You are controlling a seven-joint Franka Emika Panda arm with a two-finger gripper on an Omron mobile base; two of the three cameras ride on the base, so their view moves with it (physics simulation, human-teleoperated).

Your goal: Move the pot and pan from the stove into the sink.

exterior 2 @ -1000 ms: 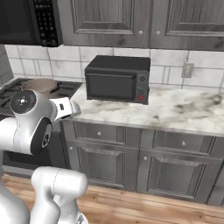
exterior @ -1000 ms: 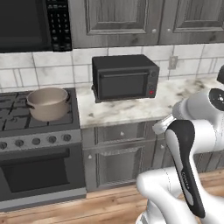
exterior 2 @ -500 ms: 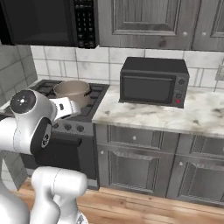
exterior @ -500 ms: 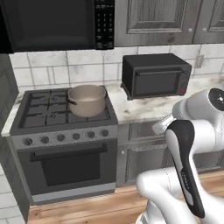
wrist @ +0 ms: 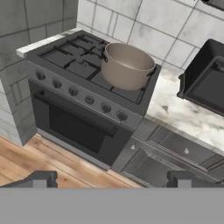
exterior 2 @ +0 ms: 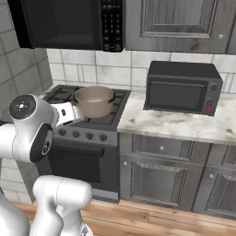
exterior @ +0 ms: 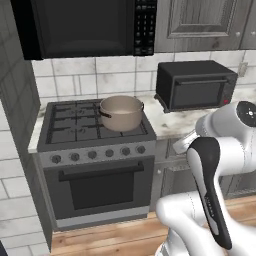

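Two dark finger tips of the gripper (wrist: pixel 111 178) stood spread wide apart and empty, well short of the stove (wrist: pixel 83 94). Beyond them the pot (wrist: pixel 127 64) sat upright on the grates at the stove's right side, near the toaster oven (wrist: pixel 205 81). Being rigid, smooth-walled metal and likely heavy, it was best gripped at the rim or a loop handle.
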